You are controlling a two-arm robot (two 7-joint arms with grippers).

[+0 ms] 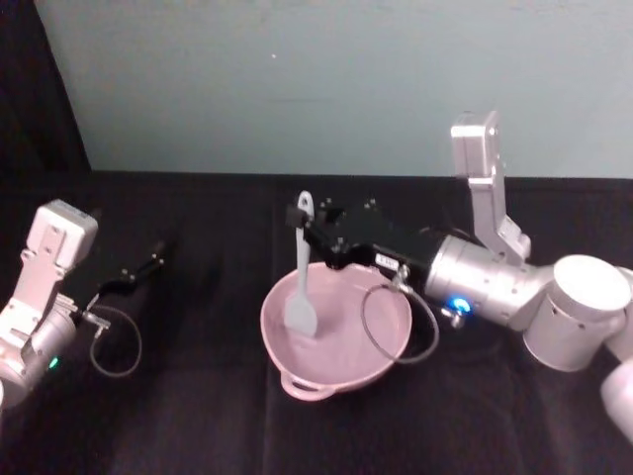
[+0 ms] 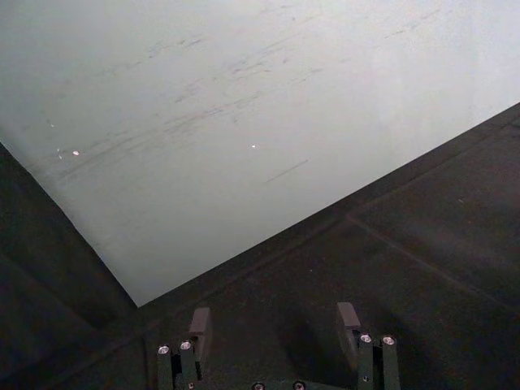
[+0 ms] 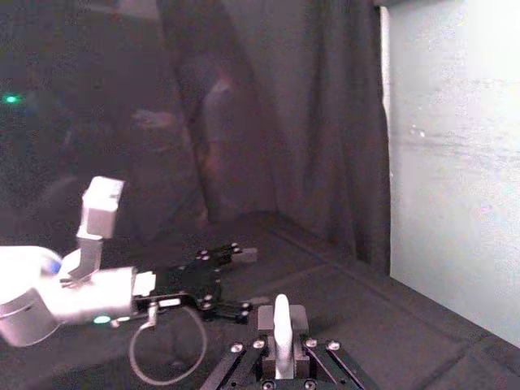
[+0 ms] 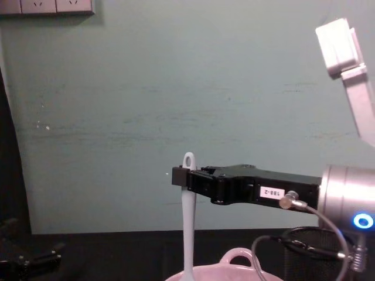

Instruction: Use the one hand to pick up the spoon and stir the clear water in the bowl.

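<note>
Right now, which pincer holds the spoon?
The right pincer, shut on the spoon standing in the bowl; the left pincer sits open and empty.

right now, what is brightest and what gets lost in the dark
Head view: the silver-white arm parts are brightest; the spoon in the right tool and the bowl stand out, while the open left tool, parked at the left, sinks into the black cloth. Right wrist view: dark curtain. Left wrist view: glints on the wall.
</note>
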